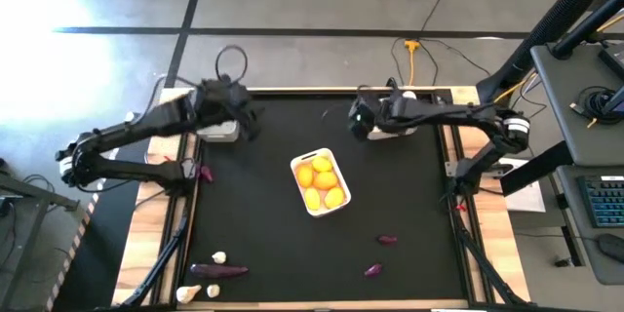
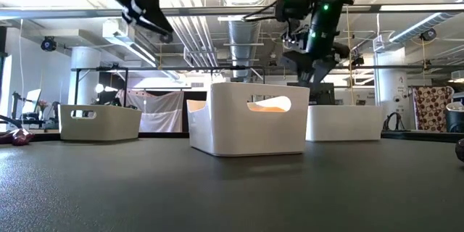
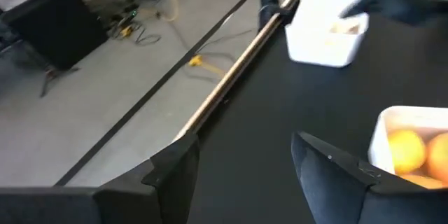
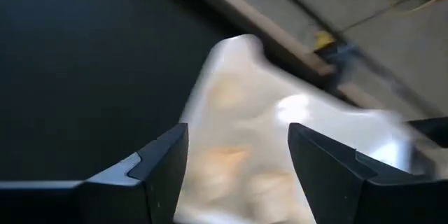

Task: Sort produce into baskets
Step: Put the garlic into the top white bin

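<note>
At the table's far left, the left gripper (image 1: 237,107) hangs above a white basket (image 1: 220,130), fingers parted and nothing between them. Near the front left edge lie pieces not yet sorted: a long purple vegetable (image 1: 218,270) with small white bulbs (image 1: 219,257) beside it, and another purple piece (image 1: 205,172) at the left rim. At centre stands a white basket (image 1: 321,183) holding yellow and orange fruits (image 1: 323,180). To its front right, two more small purple pieces (image 1: 387,239) rest on the black mat (image 1: 273,234), well apart from any basket. At the far right, the right gripper (image 1: 359,120) hovers over the rear white basket (image 1: 395,129), fingers apart and empty; pale pieces show blurred inside it.

The produce looks like light, rigid, smooth plastic, likely to slip or roll if pinched off-centre. The long purple vegetable would best be taken across its middle, fingers astride its narrow width; the bulbs around their widest part.
</note>
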Robot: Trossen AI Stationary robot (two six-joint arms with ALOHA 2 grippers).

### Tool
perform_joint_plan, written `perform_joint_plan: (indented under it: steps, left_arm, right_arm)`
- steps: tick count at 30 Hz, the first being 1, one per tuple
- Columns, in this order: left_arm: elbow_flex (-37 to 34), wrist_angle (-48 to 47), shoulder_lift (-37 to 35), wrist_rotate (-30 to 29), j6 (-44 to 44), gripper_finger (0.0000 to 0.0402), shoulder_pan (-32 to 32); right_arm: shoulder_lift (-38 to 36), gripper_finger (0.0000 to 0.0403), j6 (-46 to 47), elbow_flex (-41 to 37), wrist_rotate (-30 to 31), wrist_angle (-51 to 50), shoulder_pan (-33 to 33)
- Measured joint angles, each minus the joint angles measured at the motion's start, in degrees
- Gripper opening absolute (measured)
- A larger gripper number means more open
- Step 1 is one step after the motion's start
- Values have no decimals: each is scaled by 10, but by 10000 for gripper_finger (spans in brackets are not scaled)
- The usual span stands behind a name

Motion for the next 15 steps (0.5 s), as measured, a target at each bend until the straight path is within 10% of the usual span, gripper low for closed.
perform_joint_plan:
  steps: [7, 15]
  left_arm:
    - [101, -127, 43, 0, 23, 210, 45]
    - [107, -204, 75, 35, 25, 210, 51]
  right_arm:
    - [0, 231, 199, -54, -96, 113, 131]
    - [-6, 223, 200, 61, 7, 17, 222]
